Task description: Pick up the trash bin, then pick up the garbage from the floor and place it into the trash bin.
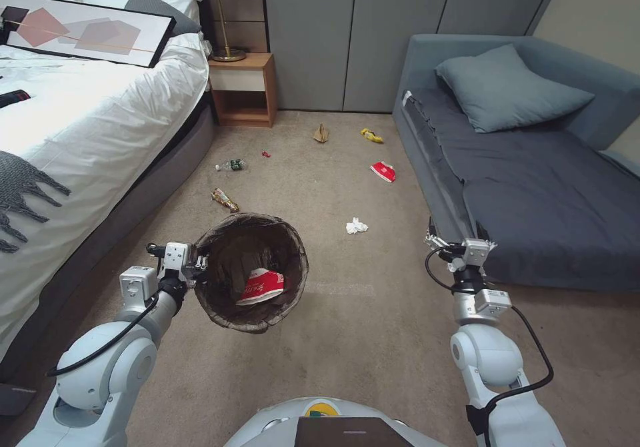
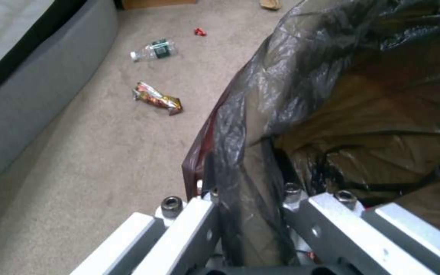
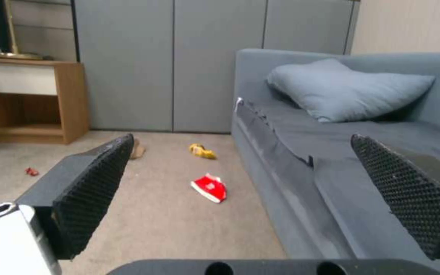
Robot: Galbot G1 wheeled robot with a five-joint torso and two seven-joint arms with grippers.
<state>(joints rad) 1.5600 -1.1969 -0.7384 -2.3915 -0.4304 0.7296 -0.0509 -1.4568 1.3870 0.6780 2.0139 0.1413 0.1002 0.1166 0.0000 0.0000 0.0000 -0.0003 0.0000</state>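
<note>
My left gripper (image 1: pixel 200 265) is shut on the left rim of the trash bin (image 1: pixel 250 270) and holds it above the floor (image 1: pixel 360 340). Its dark bag (image 2: pixel 357 95) is folded over the rim, and a red-and-white wrapper (image 1: pixel 261 286) lies inside. Garbage is scattered on the carpet ahead: a crumpled tissue (image 1: pixel 356 226), a red wrapper (image 1: pixel 383 171), a yellow packet (image 1: pixel 371 135), a brown paper bag (image 1: pixel 321 133), a clear bottle (image 1: pixel 231 165), a snack packet (image 1: pixel 225 200) and a small red scrap (image 1: pixel 266 154). My right gripper (image 1: pixel 459 237) hangs open and empty by the sofa's front edge.
A bed (image 1: pixel 80 134) runs along the left, with a wooden nightstand (image 1: pixel 243 90) and lamp behind it. A grey sofa (image 1: pixel 533 187) with a cushion closes the right side. Grey cabinet doors (image 1: pixel 347 34) stand at the back. Open carpet lies between bed and sofa.
</note>
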